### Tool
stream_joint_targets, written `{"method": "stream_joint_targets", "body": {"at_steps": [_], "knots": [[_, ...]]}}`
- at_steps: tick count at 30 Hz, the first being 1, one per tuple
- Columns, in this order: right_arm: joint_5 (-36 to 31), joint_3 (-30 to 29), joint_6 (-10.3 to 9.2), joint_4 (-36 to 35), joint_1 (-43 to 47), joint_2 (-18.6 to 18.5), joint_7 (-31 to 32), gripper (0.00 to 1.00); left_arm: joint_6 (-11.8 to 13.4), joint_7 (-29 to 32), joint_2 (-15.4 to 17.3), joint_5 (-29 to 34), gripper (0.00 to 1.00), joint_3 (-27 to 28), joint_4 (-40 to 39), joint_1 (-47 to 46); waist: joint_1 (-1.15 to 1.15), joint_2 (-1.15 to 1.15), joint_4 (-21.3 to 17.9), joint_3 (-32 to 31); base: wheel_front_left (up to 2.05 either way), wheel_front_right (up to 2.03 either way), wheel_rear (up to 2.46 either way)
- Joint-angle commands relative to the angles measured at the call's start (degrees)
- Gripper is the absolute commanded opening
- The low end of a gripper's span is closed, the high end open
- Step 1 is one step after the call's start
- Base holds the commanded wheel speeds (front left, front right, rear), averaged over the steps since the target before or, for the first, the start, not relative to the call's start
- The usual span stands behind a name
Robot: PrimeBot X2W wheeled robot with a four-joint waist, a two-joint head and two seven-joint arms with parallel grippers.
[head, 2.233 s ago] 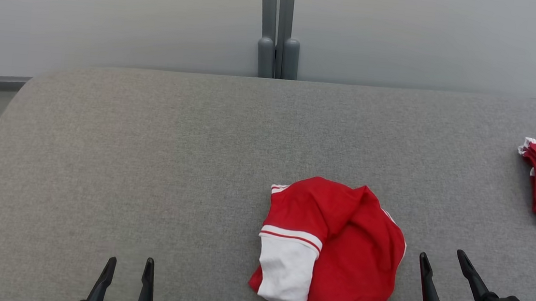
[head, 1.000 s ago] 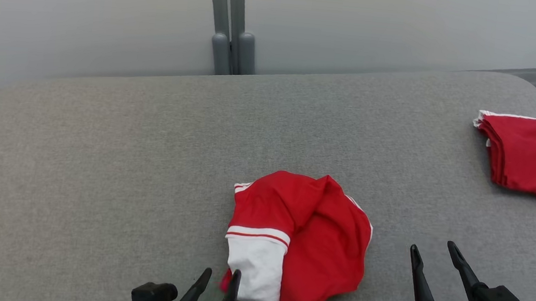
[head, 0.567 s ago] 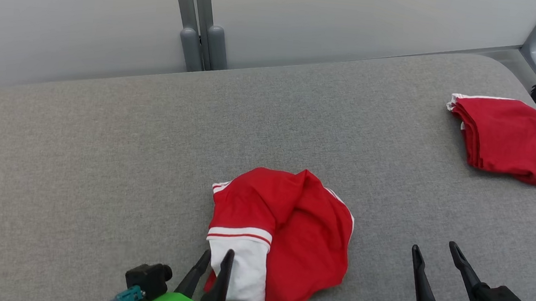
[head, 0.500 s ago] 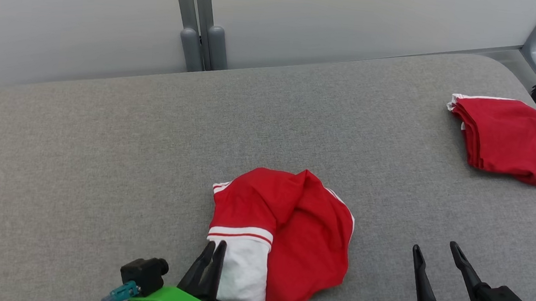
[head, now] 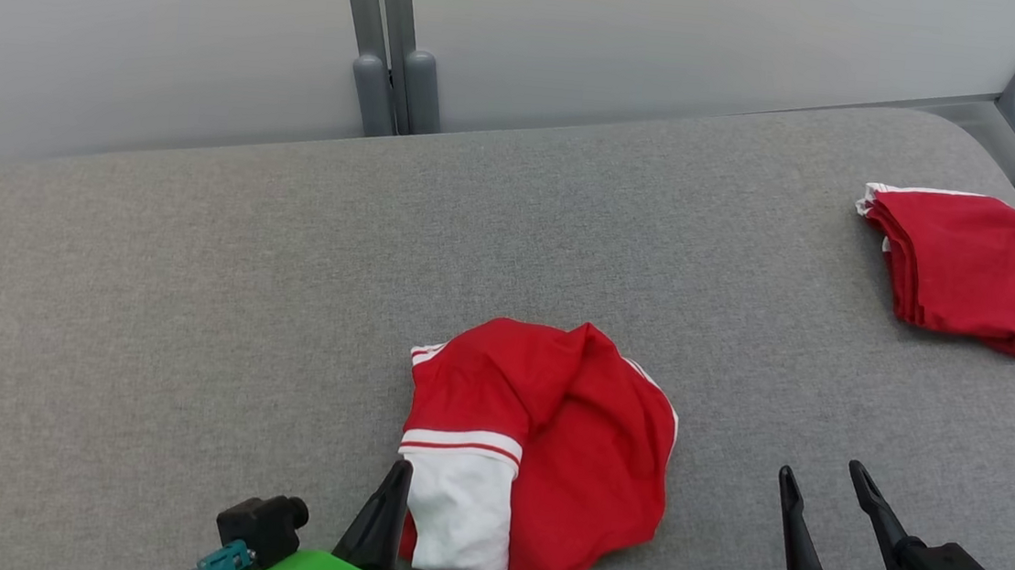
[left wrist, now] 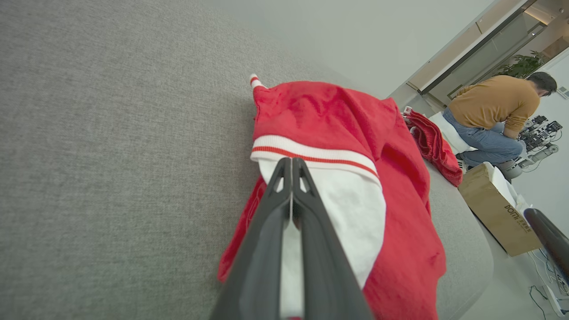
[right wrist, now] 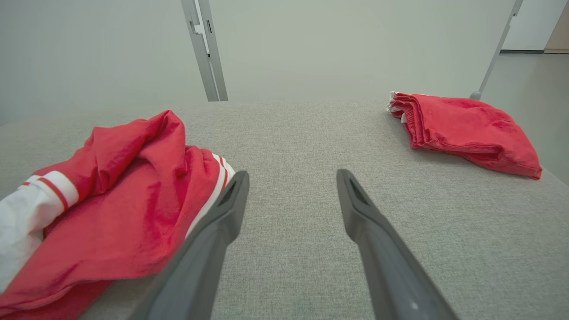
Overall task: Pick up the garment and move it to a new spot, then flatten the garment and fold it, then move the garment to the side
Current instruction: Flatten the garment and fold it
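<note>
Closed: my left claw (head: 397, 473), apart a second ago, is now pressed together, empty, just over the white near-left edge of the garment (head: 567, 446), which lies crumpled near-centre on the surface (head: 194, 294). My right claw (head: 820, 471): spread, empty, near right. I judge the lift cannot begin yet.

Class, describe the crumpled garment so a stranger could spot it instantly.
On the grey fabric surface lie two red garments. The crumpled garment sits near the front, centre. Unlike the folded garment far right, it shows a large white panel with striped trim.
</note>
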Motion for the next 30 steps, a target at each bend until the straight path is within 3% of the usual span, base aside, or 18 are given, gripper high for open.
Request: {"method": "stream_joint_targets", "body": {"at_steps": [1, 4, 6, 7, 10, 15, 18, 21, 24, 30], "knots": [[0.08, -0.05, -0.07, 0.13, -0.50, 0.03, 0.00, 1.00, -0.35, -0.13, 0.30, 0.82, 0.00, 0.28, 0.23, 0.15, 0.00, 0.00, -0.01, 0.02, 0.00, 0.00, 0.00], [0.11, -0.07, -0.07, 0.23, -0.57, 0.10, 0.00, 1.00, -0.36, -0.13, 0.29, 1.10, 0.02, 0.74, 0.23, 0.14, 0.00, 0.00, -0.06, 0.03, 0.00, 0.00, 0.00], [0.03, 0.04, -0.07, 0.14, -0.62, 0.17, 0.00, 1.00, -0.31, -0.13, 0.27, 0.78, 0.39, 1.35, 0.17, 0.32, 0.00, 0.00, -0.14, 0.06, 0.00, 0.00, 0.00], [0.01, 0.08, -0.07, 0.13, -0.66, 0.20, 0.00, 1.00, 0.12, -0.14, 0.25, -0.08, 1.00, 2.58, -0.21, 0.67, 0.00, 0.00, -0.21, 0.01, 0.00, 0.00, 0.00], [-0.01, -0.25, -0.07, -0.08, -0.52, 0.15, 0.00, 1.00, 0.15, -0.08, 0.30, -1.65, 1.00, 5.77, -2.48, 1.56, 0.00, 0.00, -0.69, -0.15, 0.00, 0.00, 0.00], [-0.11, -0.75, -0.07, -0.29, 0.46, 0.05, 0.00, 1.00, 1.15, -0.08, 2.27, 3.93, 1.00, 13.63, -11.06, 5.52, 0.00, 0.00, -0.70, -0.13, 0.00, 0.00, 0.00], [-0.13, -0.92, -0.07, -0.18, 0.53, 0.02, 0.00, 1.00, 0.93, -0.08, 2.65, 6.16, 1.00, 14.85, -13.57, 7.10, 0.00, 0.00, -0.52, -0.17, 0.00, 0.00, 0.00], [-0.22, -0.51, -0.07, -0.09, 0.08, 0.00, 0.00, 1.00, 0.49, 0.56, 2.40, 6.28, 1.00, 12.93, -13.11, 8.87, 0.00, 0.00, -0.38, -0.10, 0.00, 0.00, 0.00], [-0.08, -0.19, -0.07, -0.09, -0.56, -0.19, 0.00, 1.00, -0.08, 6.74, 2.00, 4.23, 1.00, 8.73, -11.15, 9.81, 0.00, 0.00, -0.39, 0.10, 0.00, 0.00, 0.00], [0.19, -0.28, -0.07, -0.55, -0.88, -0.59, 0.00, 1.00, 0.45, 15.34, 1.85, 1.61, 1.00, 5.56, -10.49, 8.22, 0.00, 0.00, -0.62, 1.36, 0.00, 0.00, 0.00]]}}
